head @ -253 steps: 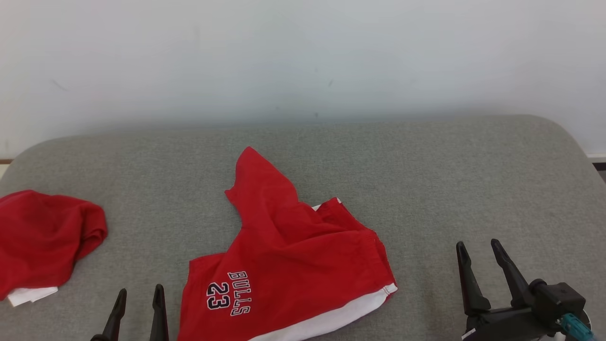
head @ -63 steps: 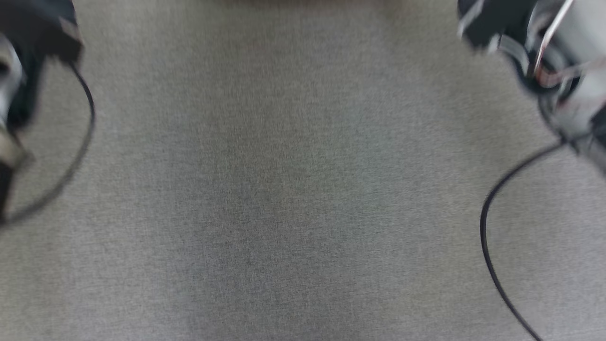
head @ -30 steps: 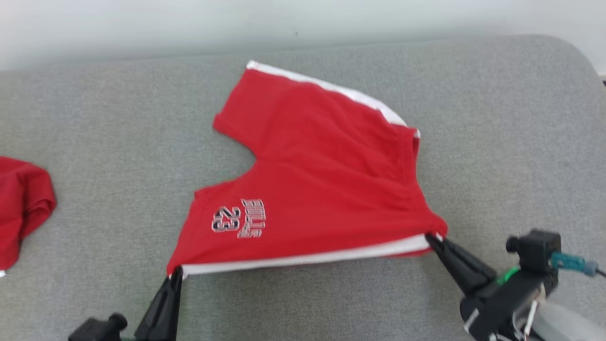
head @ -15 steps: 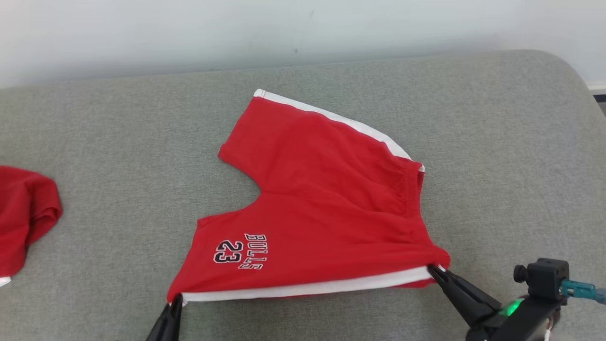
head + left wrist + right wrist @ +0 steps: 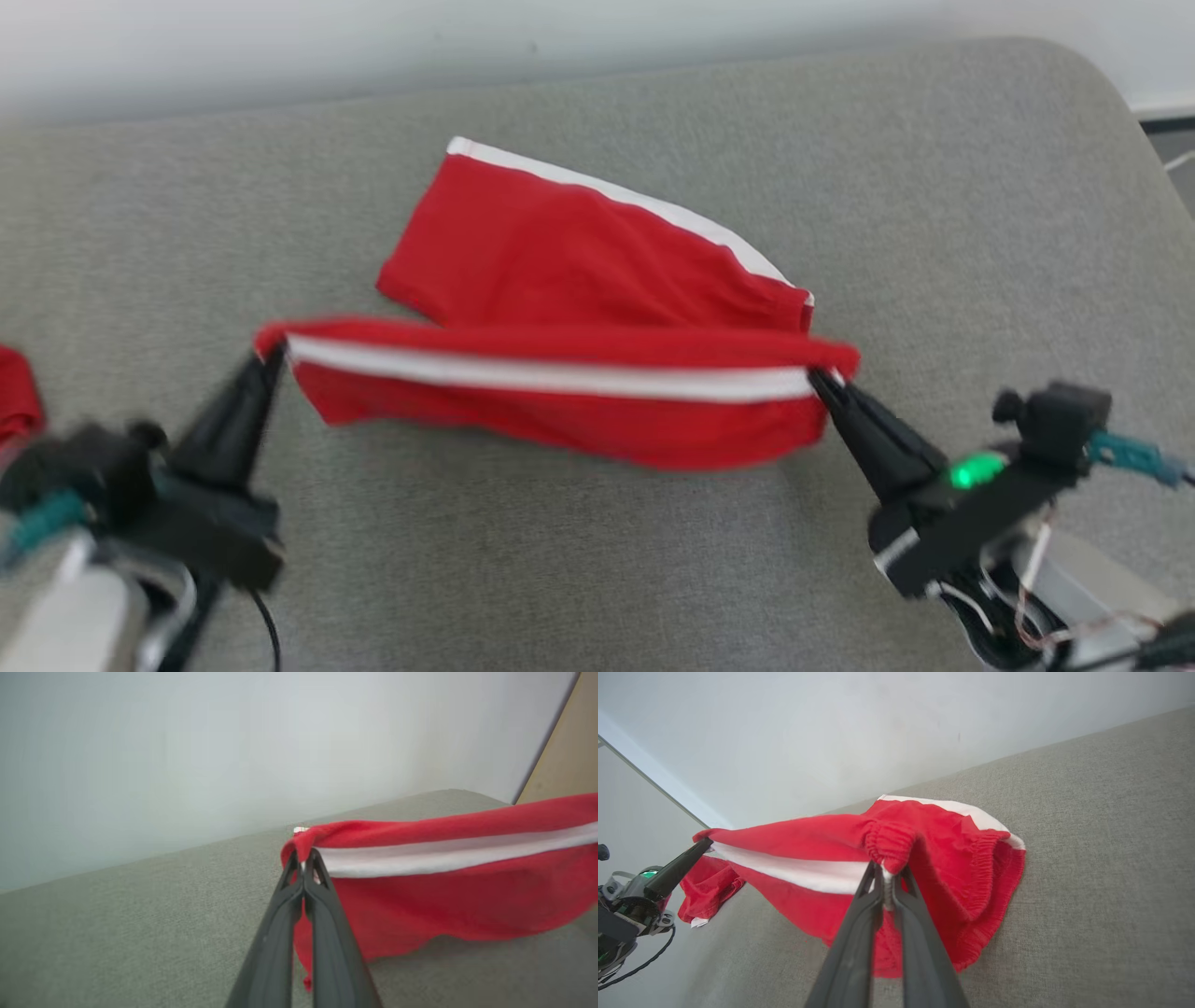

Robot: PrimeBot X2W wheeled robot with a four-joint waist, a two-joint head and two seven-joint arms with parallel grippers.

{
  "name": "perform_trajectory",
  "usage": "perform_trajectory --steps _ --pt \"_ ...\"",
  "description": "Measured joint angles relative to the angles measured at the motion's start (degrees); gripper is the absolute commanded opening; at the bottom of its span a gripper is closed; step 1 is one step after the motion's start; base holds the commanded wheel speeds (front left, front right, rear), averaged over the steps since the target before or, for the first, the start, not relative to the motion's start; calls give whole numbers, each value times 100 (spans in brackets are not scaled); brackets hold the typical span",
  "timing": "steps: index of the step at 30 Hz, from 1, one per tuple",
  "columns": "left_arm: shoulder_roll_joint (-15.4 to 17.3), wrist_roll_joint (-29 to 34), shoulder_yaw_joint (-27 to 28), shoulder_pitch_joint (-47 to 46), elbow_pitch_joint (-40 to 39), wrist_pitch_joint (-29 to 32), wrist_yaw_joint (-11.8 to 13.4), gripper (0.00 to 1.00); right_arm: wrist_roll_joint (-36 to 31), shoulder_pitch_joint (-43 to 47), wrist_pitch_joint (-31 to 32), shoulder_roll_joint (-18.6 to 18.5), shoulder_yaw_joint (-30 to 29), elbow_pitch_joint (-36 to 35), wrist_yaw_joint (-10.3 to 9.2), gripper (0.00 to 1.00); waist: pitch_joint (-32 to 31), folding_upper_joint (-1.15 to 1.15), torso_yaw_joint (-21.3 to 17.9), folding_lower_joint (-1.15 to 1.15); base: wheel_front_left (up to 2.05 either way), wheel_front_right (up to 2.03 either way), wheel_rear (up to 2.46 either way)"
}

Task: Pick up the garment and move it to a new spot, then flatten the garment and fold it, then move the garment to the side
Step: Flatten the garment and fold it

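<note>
No lettering, number, label or brand mark is legible on the red fabric shorts with white side stripe (image 5: 560, 271) or on the grey upholstered surface (image 5: 934, 187) beneath.

The shorts (image 5: 579, 271) are bright red, with a white stripe (image 5: 551, 375) along each side. The table (image 5: 560, 560) has a mottled grey woven cover, and the wall (image 5: 280, 37) is pale grey-white. The fingers (image 5: 229, 425) are black. A small light (image 5: 971, 469) glows green, and a plug (image 5: 1125, 451) is teal. A second garment (image 5: 707, 886) is red too.
</note>
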Motion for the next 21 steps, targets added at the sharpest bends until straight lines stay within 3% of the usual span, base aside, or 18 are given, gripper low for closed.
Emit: perform_trajectory --steps 9,21 --pt "611 -88 -208 -2062 855 884 -336 0 103 -1171 -41 822 218 775 0 0 557 0 -434 1 0 0 0" --pt "939 -443 -1039 -3852 2314 1274 -392 0 253 -2053 -75 1447 293 1539 1 0 1059 0 -1044 0 0 0 0"
